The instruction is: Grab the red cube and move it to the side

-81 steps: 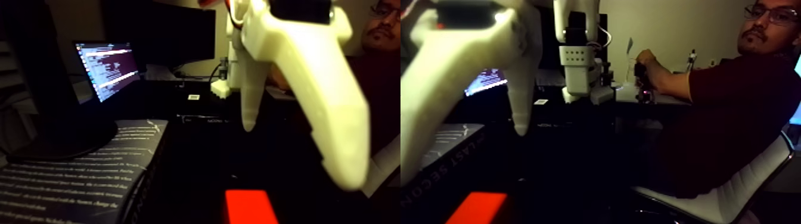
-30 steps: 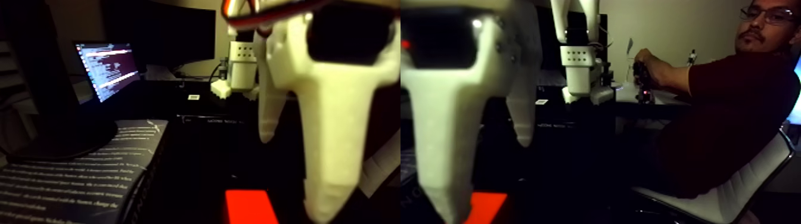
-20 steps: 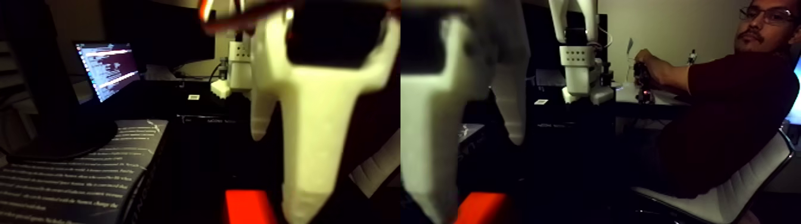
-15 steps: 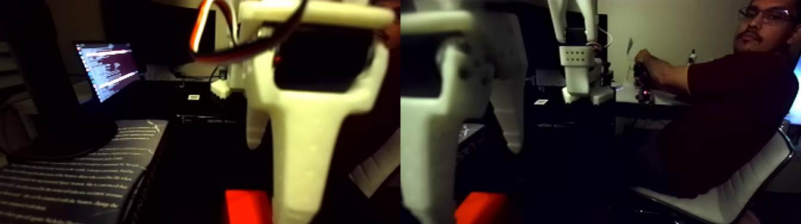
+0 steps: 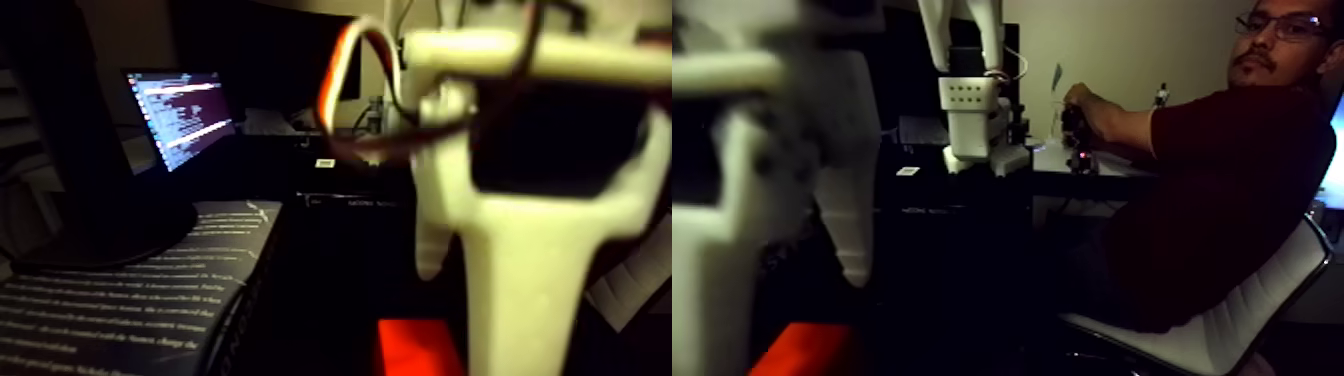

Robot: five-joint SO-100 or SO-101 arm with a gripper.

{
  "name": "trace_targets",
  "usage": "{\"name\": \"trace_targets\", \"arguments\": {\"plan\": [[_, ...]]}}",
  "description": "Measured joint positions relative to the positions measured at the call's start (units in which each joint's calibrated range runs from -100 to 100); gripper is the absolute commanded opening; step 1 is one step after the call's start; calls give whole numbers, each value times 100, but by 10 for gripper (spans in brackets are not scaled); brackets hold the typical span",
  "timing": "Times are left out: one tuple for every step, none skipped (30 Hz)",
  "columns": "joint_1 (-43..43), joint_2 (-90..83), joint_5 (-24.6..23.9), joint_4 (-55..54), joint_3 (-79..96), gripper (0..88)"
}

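The fixed view is one wide picture made of two nearly equal halves side by side.

In the left half, the white gripper (image 5: pixel 480 320) is seen very close and blurred. One broad finger (image 5: pixel 520 300) runs down past the bottom edge of the picture, so its tip is cut off; a thinner finger (image 5: pixel 432 240) hangs to its left and ends higher, with a dark gap between the two. The fingers are seen to be parted, with nothing between them. The red cube (image 5: pixel 415 347) lies at the bottom edge, on the dark table (image 5: pixel 330 270), its right side covered by the broad finger (whether the finger touches it cannot be told). Dark bare table is seen to the left of the cube as far as a printed book (image 5: pixel 130 290) lying flat, under a monitor foot. A laptop screen (image 5: pixel 180 115) glows further back.

In the right half, the broad finger fills the left edge and the thin finger hangs to its right. The cube (image 5: pixel 800 350) is seen at the bottom edge, just right of the broad finger and below the thin one. Open dark table stretches to the right of it. A seated person (image 5: pixel 1230 200) is seen at the far right, a hand (image 5: pixel 1085 105) on a device on a desk.
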Motion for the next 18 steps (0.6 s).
{"name": "trace_targets", "arguments": {"plan": [[0, 50, 0, -16, 0, 347], [0, 84, 0, -57, 0, 347], [0, 118, 0, -106, 0, 347], [0, 168, 0, -180, 0, 347], [0, 202, 0, -228, 0, 347], [0, 252, 0, -253, 0, 347], [0, 286, 0, -261, 0, 347], [0, 320, 0, -261, 0, 347], [0, 337, 0, -261, 0, 347], [0, 379, 0, -294, 0, 347], [0, 404, 0, -326, 0, 347], [0, 421, 0, -375, 0, 347], [0, 438, 0, -400, 0, 347], [0, 438, 0, -424, 0, 347], [0, 438, 0, -449, 0, 347], [0, 438, 0, -465, 0, 347], [8, 438, 0, -498, 0, 347], [15, 438, 0, -514, 0, 347]]}}
